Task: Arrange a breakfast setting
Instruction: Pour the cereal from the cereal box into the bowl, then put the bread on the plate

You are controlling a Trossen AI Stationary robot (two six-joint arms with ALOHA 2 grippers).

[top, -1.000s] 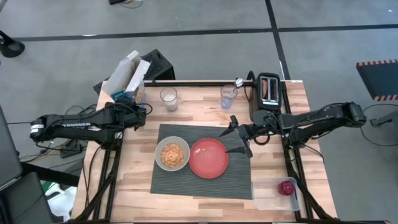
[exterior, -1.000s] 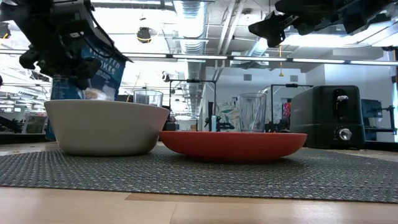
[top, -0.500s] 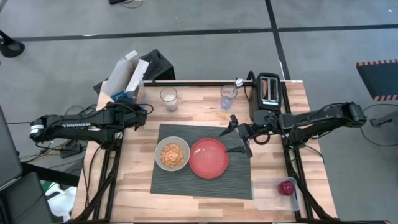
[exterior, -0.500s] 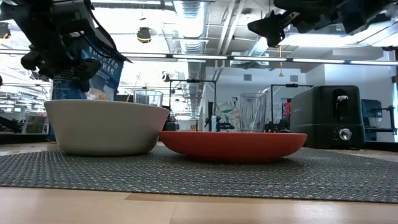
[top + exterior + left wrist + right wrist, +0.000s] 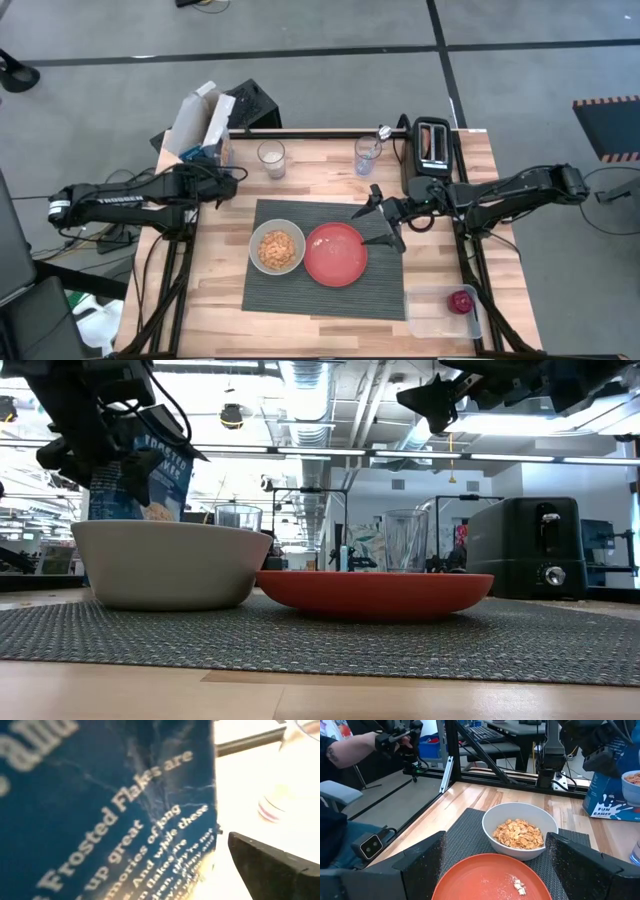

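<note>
Pale grey bowl (image 5: 277, 248) of flakes and red-orange plate (image 5: 336, 254) side by side on the dark ribbed placemat (image 5: 300, 295) mid-desk. Left end effector (image 5: 228, 184) spread open beside the blue cereal box (image 5: 207, 125) at the desk's far left corner, gripping nothing. Right end effector (image 5: 385, 221) wide open and empty over the placemat's far right edge, just beside the plate

On my table (image 5: 330, 165) stands a blue cereal box (image 5: 205, 130) with open top at the far left corner. Near it is a glass of milk (image 5: 271, 158), further right a clear empty glass (image 5: 367, 155), then the black toaster (image 5: 433, 146). A clear plastic container (image 5: 440, 310) sits at the near right corner
</note>
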